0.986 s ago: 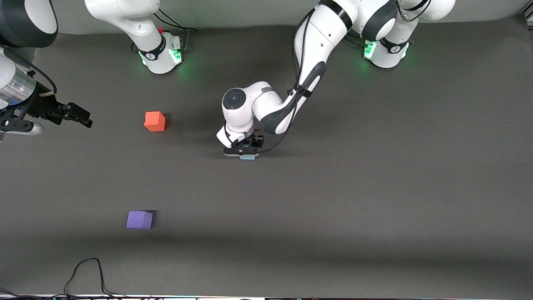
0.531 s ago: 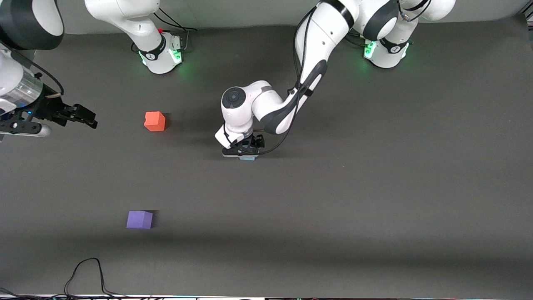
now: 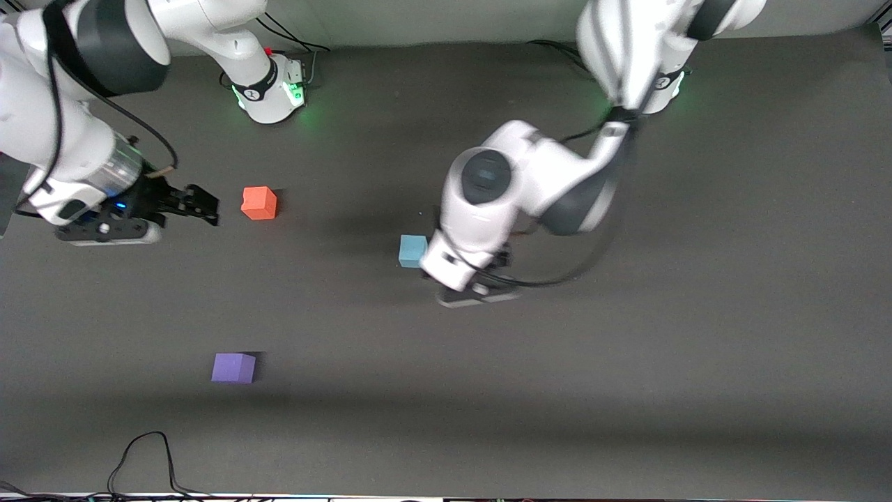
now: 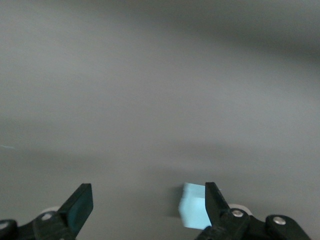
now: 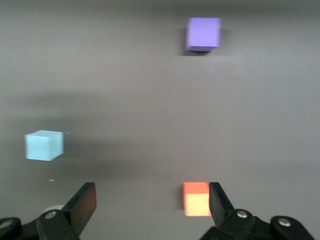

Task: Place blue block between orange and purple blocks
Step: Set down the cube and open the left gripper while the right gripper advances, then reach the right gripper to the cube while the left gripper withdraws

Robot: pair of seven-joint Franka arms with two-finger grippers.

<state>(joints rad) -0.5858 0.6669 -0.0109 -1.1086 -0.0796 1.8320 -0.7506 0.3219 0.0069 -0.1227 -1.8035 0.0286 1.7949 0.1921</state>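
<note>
Blue block (image 3: pixel 412 251) on table — beside open left hand (image 3: pixel 478 293).

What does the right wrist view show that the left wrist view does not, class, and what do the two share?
Only the right wrist view shows the orange block, the purple block and the right gripper, open beside the orange block. Only the left wrist view shows the left gripper, open, with the blue block on the table just inside one finger. Both show the blue block and the dark table.
</note>
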